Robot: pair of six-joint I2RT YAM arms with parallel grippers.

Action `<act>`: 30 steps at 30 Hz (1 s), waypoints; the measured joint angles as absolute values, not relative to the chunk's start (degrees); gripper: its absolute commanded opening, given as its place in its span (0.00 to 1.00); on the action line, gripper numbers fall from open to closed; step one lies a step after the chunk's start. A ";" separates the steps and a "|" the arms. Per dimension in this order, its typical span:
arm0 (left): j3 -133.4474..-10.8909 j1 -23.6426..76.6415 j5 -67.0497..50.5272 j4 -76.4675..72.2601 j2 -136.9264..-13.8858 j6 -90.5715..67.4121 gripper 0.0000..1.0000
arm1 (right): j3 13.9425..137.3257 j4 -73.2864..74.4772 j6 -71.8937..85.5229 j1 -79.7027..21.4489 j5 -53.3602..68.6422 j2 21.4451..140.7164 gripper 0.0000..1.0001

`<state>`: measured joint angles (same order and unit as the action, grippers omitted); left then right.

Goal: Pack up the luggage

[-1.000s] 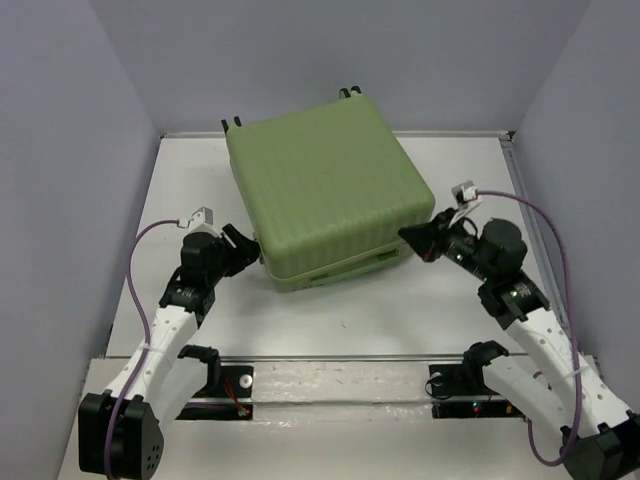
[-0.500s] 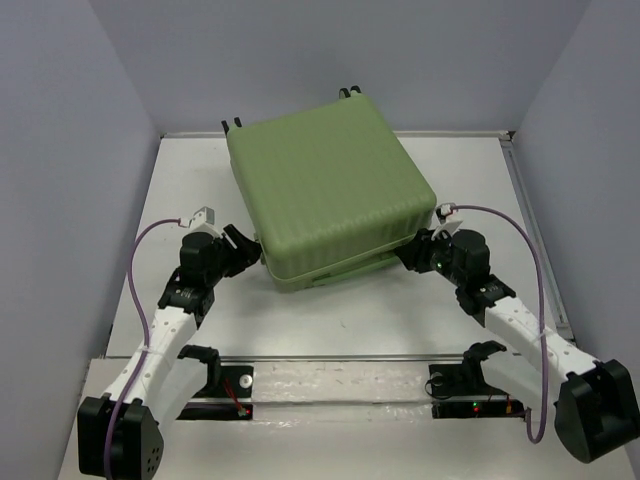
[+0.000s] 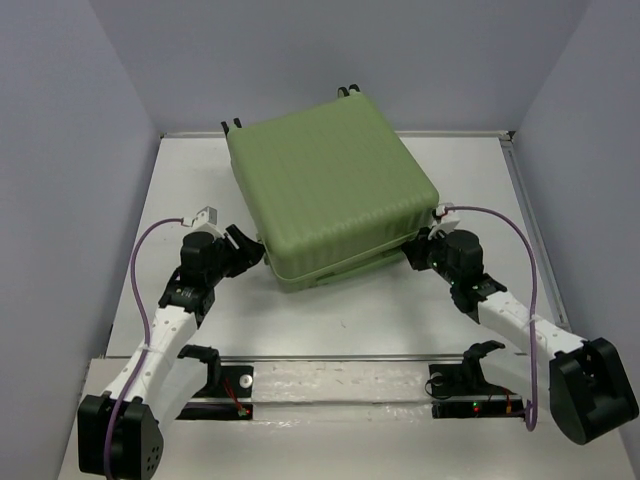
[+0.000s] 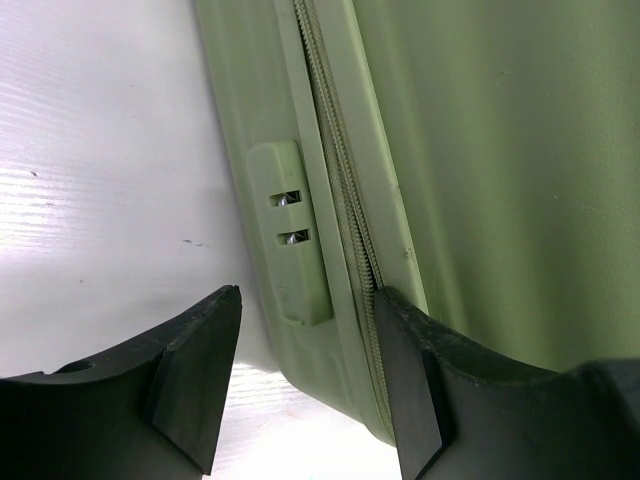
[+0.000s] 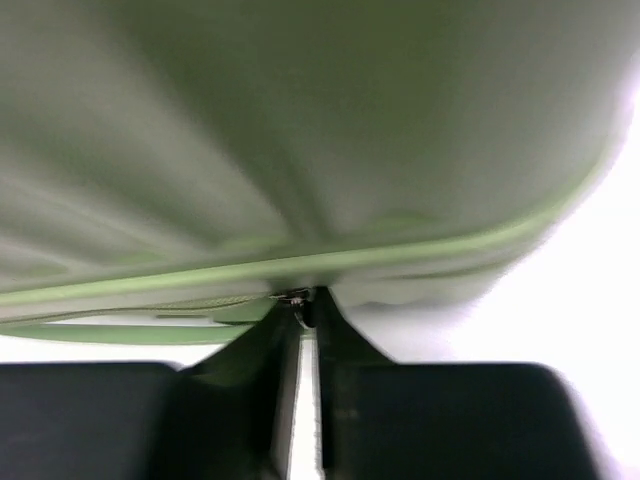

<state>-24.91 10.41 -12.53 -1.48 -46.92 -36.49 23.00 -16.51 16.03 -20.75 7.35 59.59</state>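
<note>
Currently the luggage [image 3: 325, 190] is laid shut, mid-table [image 3: 190, 180]. Left gripper [image 3: 248, 250] is held wide beside the lock [image 4: 290, 230]. Right gripper [image 5: 303, 300] is narrowed to a slit at the zip seam, with a metal piece [image 5: 296, 298] pinched at its tips.

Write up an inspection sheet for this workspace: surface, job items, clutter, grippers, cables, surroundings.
Surface: white table, a few small dark marks seen from above.
Job's things: luggage lies flat with its lid down, wheels at the far edge; the zipper seam and lock block face the left arm.
Clutter: nothing seen.
Grippers: left gripper is open at the near-left corner, its jaws either side of the lock block. Right gripper is at the seam with its jaws almost together; it pinches a small metal piece at its tips.
Cables: a purple cable loops along each arm, clear of the luggage.
Surroundings: grey walls on three sides.
</note>
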 measured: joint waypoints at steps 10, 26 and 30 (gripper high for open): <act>-24.91 10.52 -14.46 -2.28 -47.09 -36.88 0.65 | 25.15 -4.49 15.20 -23.66 1.58 50.54 0.07; -24.86 18.92 -12.19 -5.74 -51.29 -40.73 0.64 | 42.70 0.73 25.26 -69.32 -15.25 71.94 0.07; -24.86 21.47 -11.84 -6.70 -51.90 -41.74 0.62 | 51.33 0.80 23.88 -77.36 -24.03 82.87 0.07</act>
